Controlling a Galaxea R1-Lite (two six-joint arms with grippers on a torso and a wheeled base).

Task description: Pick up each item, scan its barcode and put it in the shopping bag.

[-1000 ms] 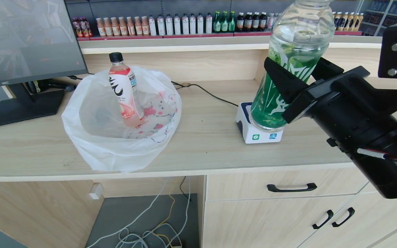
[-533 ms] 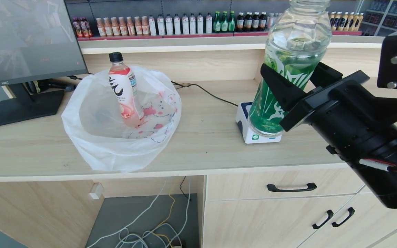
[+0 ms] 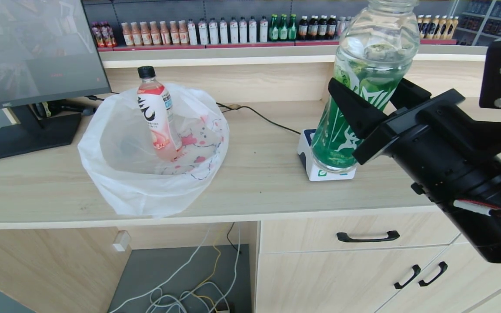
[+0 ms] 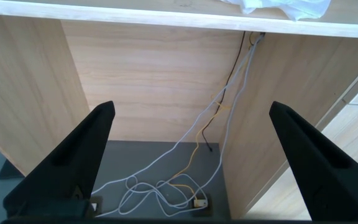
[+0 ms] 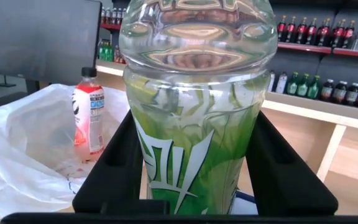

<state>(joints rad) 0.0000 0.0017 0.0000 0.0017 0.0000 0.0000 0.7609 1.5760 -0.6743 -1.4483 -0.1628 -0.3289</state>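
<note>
Right gripper (image 3: 379,102): jaws clenched on the green bottle (image 3: 342,134), one black finger on each side of its labelled body. Bottle was held upright, leaning slightly, neck above the top edge of the head view. From the right wrist view, the same grip (image 5: 197,168): the fingers pressed the bottle (image 5: 194,124) around its middle, green liquid in the lower part, clear plastic above.

Bottle base was over the white scanner (image 3: 315,174) on the counter (image 3: 255,187); cannot tell whether base and scanner were touching. A black cable (image 3: 259,115) ran from the scanner toward the back of the counter.

Left gripper (image 4: 194,162): jaws released, fingers spread wide, nothing between them. It hung below the counter edge, facing the open bay with loose cables (image 4: 185,180) on the floor.

Shopping bag (image 3: 146,187): white, mouth open, on the counter well to the left of the scanner. One pink bottle (image 3: 157,117) with a black cap stood inside it, leaning.

Monitor (image 3: 33,48) was on its stand at the counter's left end, beside the bag. Drawers (image 3: 365,237) with black handles were below the scanner side. A shelf of bottled drinks (image 3: 233,30) lined the back wall.
</note>
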